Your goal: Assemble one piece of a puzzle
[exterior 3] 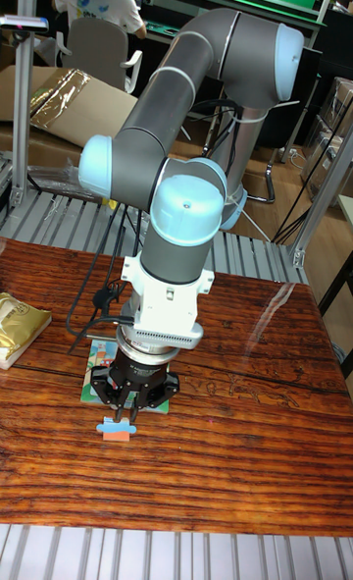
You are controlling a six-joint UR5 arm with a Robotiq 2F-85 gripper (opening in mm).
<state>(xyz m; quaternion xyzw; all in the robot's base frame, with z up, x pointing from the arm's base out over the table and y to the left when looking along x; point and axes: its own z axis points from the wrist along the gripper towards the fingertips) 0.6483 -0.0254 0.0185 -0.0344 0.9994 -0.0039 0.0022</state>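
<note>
Down at the counter's near side, the gripper points straight down, its fingers just above a small blue-and-orange puzzle piece just in front of the puzzle board. A gold packet lies at the left edge.

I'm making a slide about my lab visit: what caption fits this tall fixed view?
Robot arm's gripper poised over a puzzle piece on a wooden table, beside the puzzle board.
</note>
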